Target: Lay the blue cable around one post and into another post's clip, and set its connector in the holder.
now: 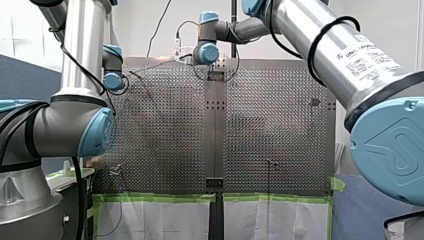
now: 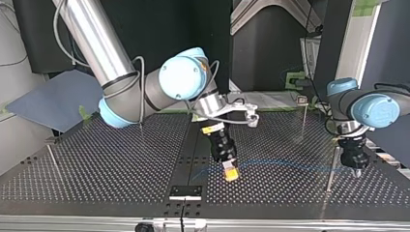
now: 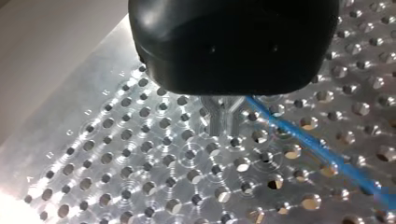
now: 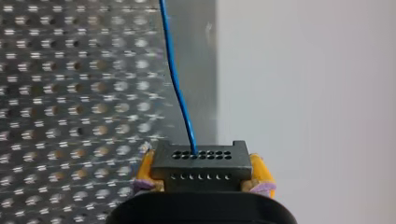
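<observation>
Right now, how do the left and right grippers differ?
My right gripper has yellow pads shut on the connector and is tilted over the table's middle. My left gripper has bare metal fingers, closed, and points straight down at the top view's right. Both sit along the blue cable.

Bright and even in front view, white backdrop, moiré shimmer across perforated bench [image 1: 165, 135]. Dim in top view, dark background, soft highlights on my right arm [image 2: 104, 43]. Hard glare off bench holes in left wrist view, blown-out patch at bench edge, blue cable [image 3: 322, 151] soft. In right wrist view bench holes smeared sideways, connector [image 4: 201, 163] crisp.
</observation>
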Tool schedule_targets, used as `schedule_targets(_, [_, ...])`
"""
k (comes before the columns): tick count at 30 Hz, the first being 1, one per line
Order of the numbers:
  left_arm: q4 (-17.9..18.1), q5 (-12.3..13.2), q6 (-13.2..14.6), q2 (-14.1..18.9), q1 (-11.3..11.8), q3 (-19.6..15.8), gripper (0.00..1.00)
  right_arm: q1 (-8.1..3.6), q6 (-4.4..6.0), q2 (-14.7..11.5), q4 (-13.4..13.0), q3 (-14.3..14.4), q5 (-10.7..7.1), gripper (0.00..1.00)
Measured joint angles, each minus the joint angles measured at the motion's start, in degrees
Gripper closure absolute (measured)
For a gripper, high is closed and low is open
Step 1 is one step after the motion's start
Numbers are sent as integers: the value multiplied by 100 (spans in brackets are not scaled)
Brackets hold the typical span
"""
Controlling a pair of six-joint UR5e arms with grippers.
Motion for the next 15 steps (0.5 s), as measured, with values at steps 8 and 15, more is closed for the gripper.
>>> schedule_targets(8, [-133, -149, 76, -4, -78, -4, 0, -2, -7, 15, 140, -394, 52, 100])
schedule_targets(15, [-357, -354, 157, -3, -149, -4, 0, -1, -28, 21, 280, -696, 99, 100])
